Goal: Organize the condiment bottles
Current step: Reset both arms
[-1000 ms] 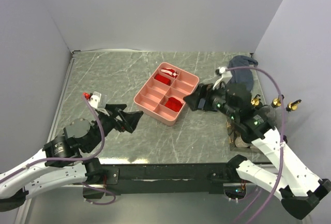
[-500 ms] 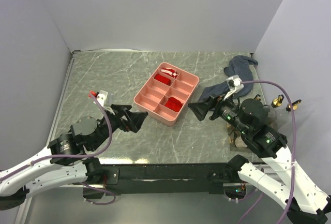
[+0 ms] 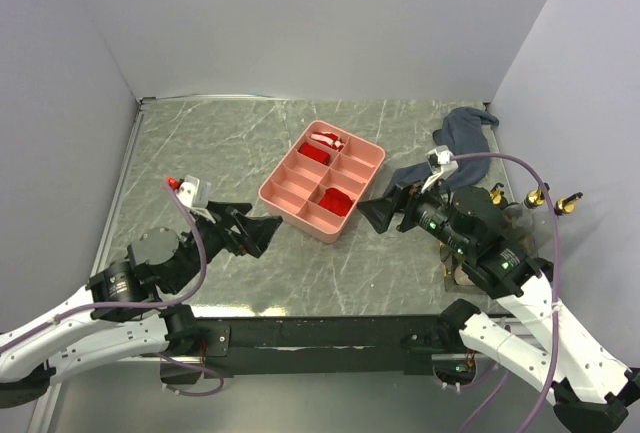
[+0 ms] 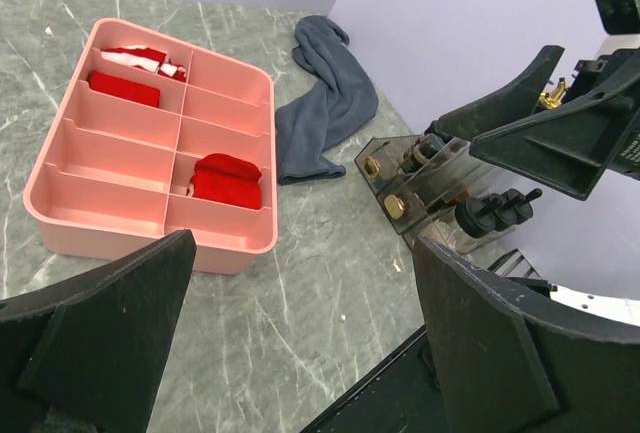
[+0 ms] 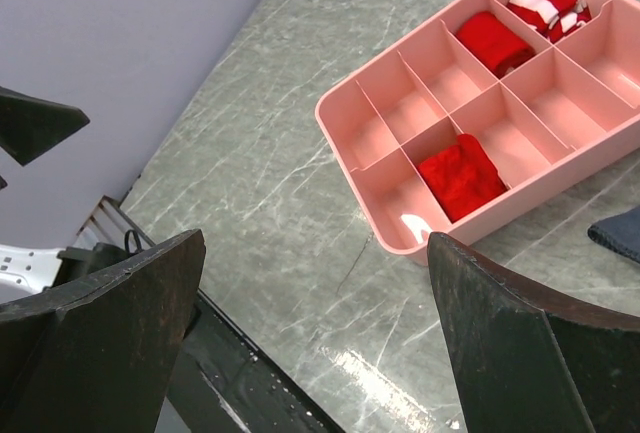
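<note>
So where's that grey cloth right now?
In the overhead view, the cloth lies back right on the table, between the pink tray and the wall.

Both arms stretched forward and inward, wrists high. Forearm of left arm (image 3: 90, 308) slants up-right; left gripper (image 3: 262, 234) spread wide, empty. Elbow of right arm (image 3: 505, 271) bent, wrist aimed left; right gripper (image 3: 373, 215) equally wide, nothing held — two grippers face each other, well apart.

Bare tabletop (image 3: 200, 143) in the frame's left half gave open passage; the pink tray (image 3: 300, 185) blocked centre, the cloth (image 3: 465, 135) and condiment bottles (image 3: 537, 197) crowded the right.
</note>
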Robot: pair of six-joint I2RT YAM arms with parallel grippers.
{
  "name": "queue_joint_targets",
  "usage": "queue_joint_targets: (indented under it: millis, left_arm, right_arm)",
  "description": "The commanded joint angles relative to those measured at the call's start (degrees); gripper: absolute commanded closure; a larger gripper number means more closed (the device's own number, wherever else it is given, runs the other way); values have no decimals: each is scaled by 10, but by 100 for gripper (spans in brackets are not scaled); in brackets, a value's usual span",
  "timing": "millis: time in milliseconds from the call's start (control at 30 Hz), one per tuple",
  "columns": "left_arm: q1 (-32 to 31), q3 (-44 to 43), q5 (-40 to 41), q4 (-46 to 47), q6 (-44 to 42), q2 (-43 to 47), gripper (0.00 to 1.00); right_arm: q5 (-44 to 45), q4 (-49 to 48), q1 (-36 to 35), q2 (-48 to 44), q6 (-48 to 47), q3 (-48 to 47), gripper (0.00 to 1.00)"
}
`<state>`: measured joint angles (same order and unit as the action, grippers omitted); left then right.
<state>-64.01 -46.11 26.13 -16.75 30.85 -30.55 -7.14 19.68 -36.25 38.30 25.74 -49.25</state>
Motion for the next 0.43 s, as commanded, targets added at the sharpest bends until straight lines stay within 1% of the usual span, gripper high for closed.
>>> queue_joint_targets:
  millis: [0,233,400]
  left_arm:
    - [-2,-1,-15,32,-10,12,3]
    - [-2,-1,-23,36,-13,14,3]
    - [-2,-2,-26,36,-15,14,3]
  right_arm:
    - [-6,-32,-4,-2,0,-6,0]
    - [-9,-37,-5,-3,5,-7,0]
    - [8,-39,-3,-4,15,-3,0]
